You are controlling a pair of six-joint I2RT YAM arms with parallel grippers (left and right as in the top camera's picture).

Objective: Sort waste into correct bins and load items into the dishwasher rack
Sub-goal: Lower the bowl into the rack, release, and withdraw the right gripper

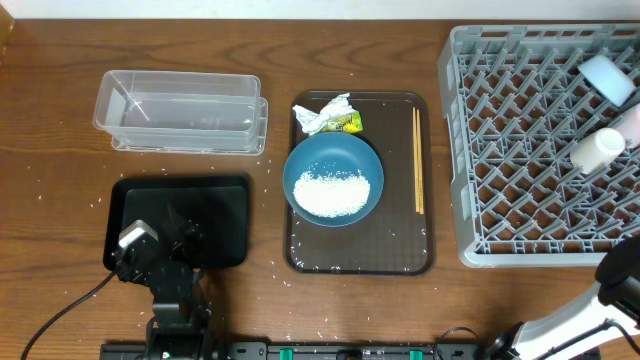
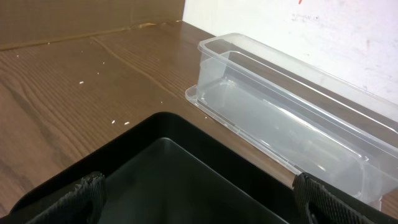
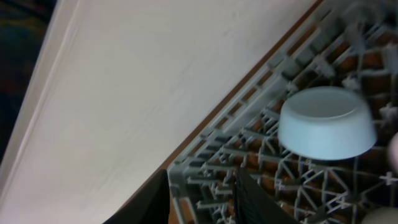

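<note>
Three items sit in the rack (image 1: 500, 150): small bowl (image 1: 608, 75), white cup (image 1: 597, 150), pink cup (image 1: 633, 122). Left of it, rice (image 1: 330, 192), wrapper (image 1: 328, 118), chopsticks (image 1: 417, 160) and big bowl (image 1: 335, 150) wait. My right gripper (image 3: 202, 177) is part-open, empty; left gripper (image 2: 199, 186) wide.

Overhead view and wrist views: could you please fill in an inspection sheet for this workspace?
Surface: wooden table, brown serving tray at its centre.
Job's things: dark blue bowl of rice, wrapper and chopsticks on the serving tray; clear tub empty; light blue bowl upside down and white cup in the dishwasher rack.
Clutter: stray grains on the table.
Grippers: left gripper open above the black tray; right gripper open, holding nothing, over the rack's edge.
Cables: black cable by the left arm's base.
Surroundings: pale wall behind the table.
</note>
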